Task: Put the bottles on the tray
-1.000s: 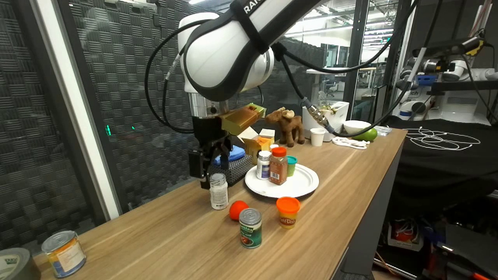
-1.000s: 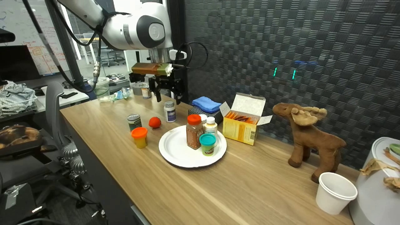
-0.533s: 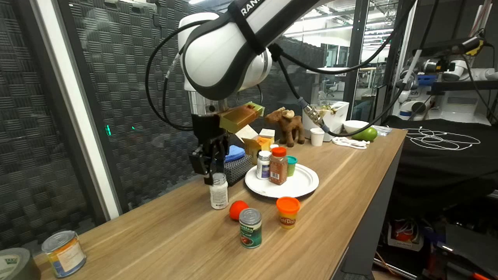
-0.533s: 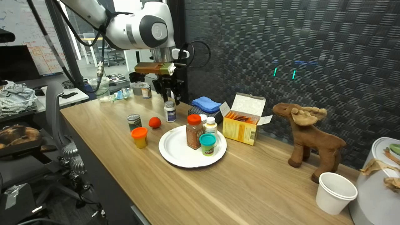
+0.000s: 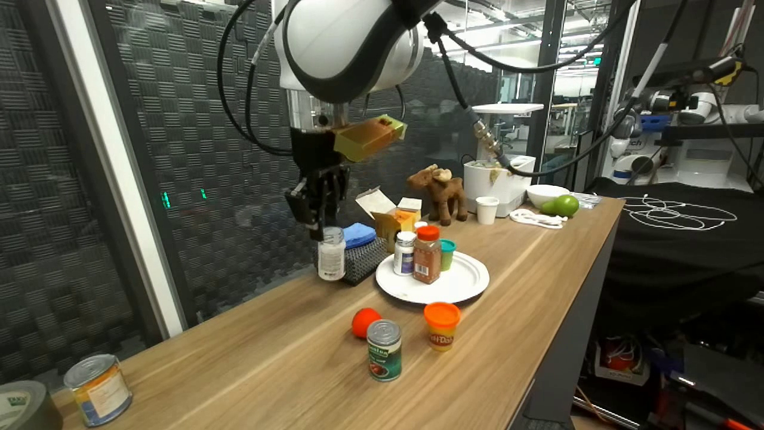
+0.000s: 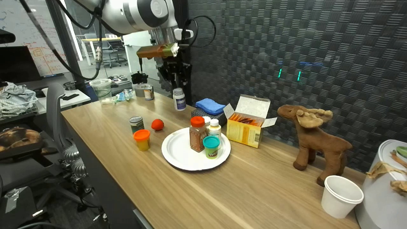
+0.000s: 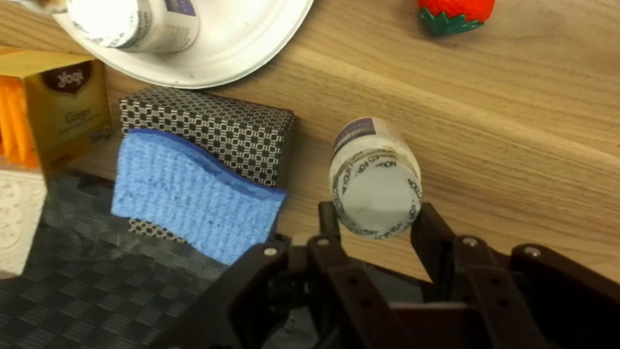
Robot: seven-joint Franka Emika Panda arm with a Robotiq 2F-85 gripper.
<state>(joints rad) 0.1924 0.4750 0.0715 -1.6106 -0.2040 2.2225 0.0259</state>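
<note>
While one white pill bottle [image 5: 331,258] is clamped at its cap by the tool [image 7: 377,215], roughly upright and apparently clear of the worktop [image 5: 268,358], its handling can be judged: light, stiff-walled, smooth, liable to swivel in the grip, hardly fragile; hold best taken at cap or shoulder, base left free. Counted left to right in an exterior view: grey tape roll [image 5: 43,403], one; yellow-labelled tin [image 5: 100,393], one; white pill bottle in the tool, one; red fruit [image 5: 365,323], one; green-labelled tin [image 5: 384,353], one; second pill bottle [image 5: 404,257], white-capped bottle [image 5: 421,226] (largely hidden) and red-lidded jar [image 5: 427,260], one each, all stood on the single white tray [image 5: 468,278]; orange-lidded tub [image 5: 441,326], one, on the worktop; teal-lidded tub [image 5: 447,257], one, on the tray.
</note>
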